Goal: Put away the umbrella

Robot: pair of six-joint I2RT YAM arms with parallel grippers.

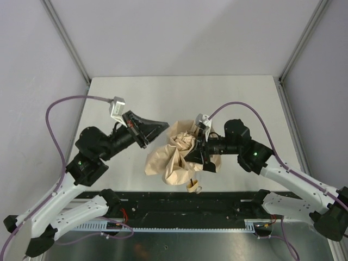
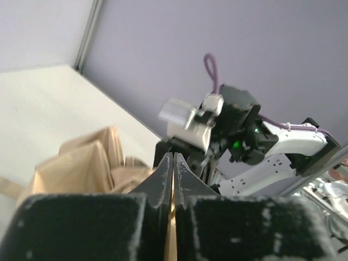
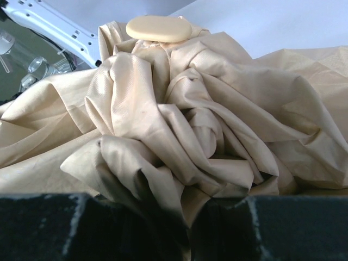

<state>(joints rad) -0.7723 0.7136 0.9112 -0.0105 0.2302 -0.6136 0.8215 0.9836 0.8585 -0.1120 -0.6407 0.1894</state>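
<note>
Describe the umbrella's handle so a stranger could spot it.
Above the white table, find the crumpled beige umbrella near the front edge. The handle sticks out of the fabric's near side: a small pale knob, unlike the soft folds.

White table (image 1: 136, 92) is lying inside pale grey-lilac walls (image 1: 179, 32). Aluminium left post (image 1: 66, 41) and right post (image 1: 303, 41) are slanting outward from its rear corners. Black rail (image 1: 190, 204) is running along near edge.

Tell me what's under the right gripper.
Under the right gripper: crumpled umbrella fabric, pale handle beyond. Shaft and table beneath are covered.
</note>
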